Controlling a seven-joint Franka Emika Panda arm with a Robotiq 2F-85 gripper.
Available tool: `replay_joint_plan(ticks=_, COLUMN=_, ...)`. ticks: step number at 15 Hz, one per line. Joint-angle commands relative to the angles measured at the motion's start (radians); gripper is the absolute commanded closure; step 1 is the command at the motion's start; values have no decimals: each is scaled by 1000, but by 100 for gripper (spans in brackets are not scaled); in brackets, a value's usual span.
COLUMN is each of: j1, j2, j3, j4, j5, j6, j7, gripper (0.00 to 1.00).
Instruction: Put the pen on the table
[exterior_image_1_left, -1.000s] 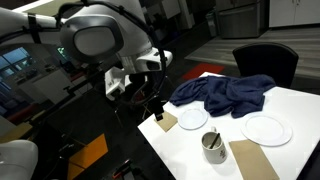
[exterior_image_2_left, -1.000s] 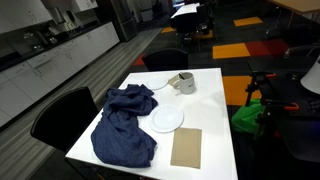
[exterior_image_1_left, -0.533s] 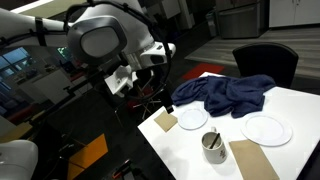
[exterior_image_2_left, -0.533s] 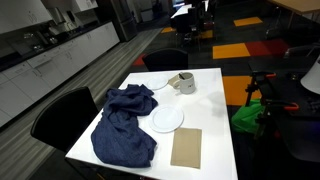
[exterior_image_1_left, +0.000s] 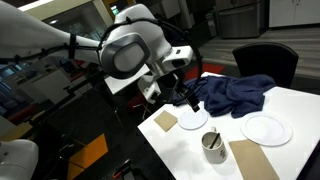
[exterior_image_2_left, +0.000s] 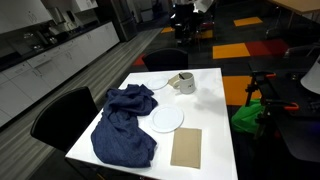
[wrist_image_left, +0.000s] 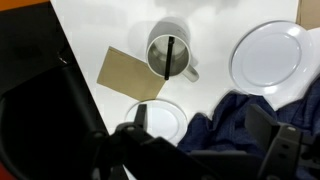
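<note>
The pen (wrist_image_left: 172, 55) is a thin dark stick standing inside the grey mug (wrist_image_left: 170, 55) on the white table (wrist_image_left: 100, 30). In an exterior view the mug (exterior_image_1_left: 213, 147) (exterior_image_1_left: 211, 138) stands near the table's front, with the pen poking out of it. My gripper (exterior_image_1_left: 190, 97) hangs open and empty above the table's edge, over a white plate (exterior_image_1_left: 193, 119) and the edge of the blue cloth (exterior_image_1_left: 235, 93). In the wrist view its fingers (wrist_image_left: 210, 135) are spread wide, with the mug well apart from them. The mug also shows in an exterior view (exterior_image_2_left: 183, 83).
A second white plate (wrist_image_left: 270, 55) lies beside the mug. Two tan napkins (exterior_image_1_left: 165, 121) (exterior_image_1_left: 255, 158) lie on the table. The crumpled blue cloth (exterior_image_2_left: 125, 125) covers one side. Black chairs (exterior_image_1_left: 265, 62) stand around the table.
My arm has moved a little to the side, so the gripper is now above the plate and cloth. The objects on the table have not moved.
</note>
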Motion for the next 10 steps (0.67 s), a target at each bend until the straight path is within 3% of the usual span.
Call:
replay_joint_plan(ticks=1, j1=-11, j2=105, j3=-4, j4=15, j5=10, j6=168, j7=-54, gripper=0)
replay_joint_plan(ticks=5, j1=-22, j2=204, j3=7, j4=-1, j5=96, j6=321, j7=-132, gripper=0)
replay_joint_plan(ticks=10, j1=-47, j2=303, j3=17, j4=9, j5=151, j6=381, j7=-172, gripper=0)
